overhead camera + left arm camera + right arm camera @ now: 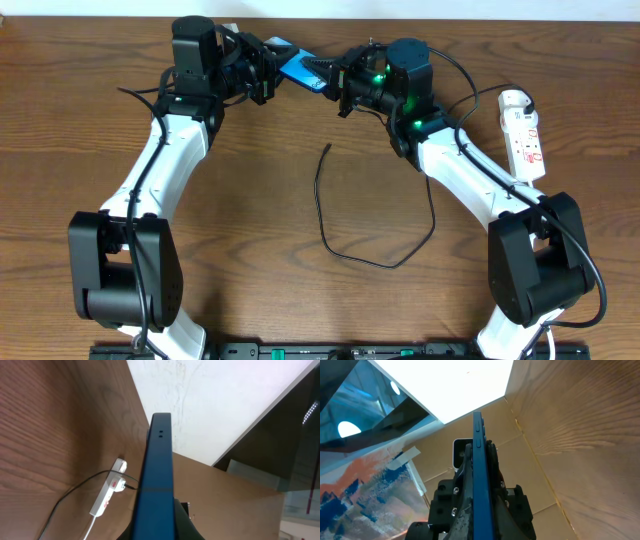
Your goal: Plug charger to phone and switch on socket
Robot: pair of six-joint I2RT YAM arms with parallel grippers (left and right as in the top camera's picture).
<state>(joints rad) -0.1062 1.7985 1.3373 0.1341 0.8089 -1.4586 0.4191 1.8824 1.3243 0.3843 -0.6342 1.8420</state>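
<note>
The phone (298, 68), blue-faced, is held up off the table at the back centre, between both arms. My left gripper (271, 78) is shut on its left end and my right gripper (338, 84) is shut on its right end. Both wrist views show the phone edge-on (159, 475) (480, 460), running away from the jaws, which press on either side of it. The charger (345, 255), a thin black cable, lies looped on the table with its small tip (328, 148) free below the phone. The socket (524, 132), a white power strip, lies at the right edge.
The charger's cable runs behind my right arm toward the socket (107, 498), whose thick white cord trails toward the front. Cardboard panels stand at the table's sides and a pale wall behind its back edge. Bare wood lies around the cable loop.
</note>
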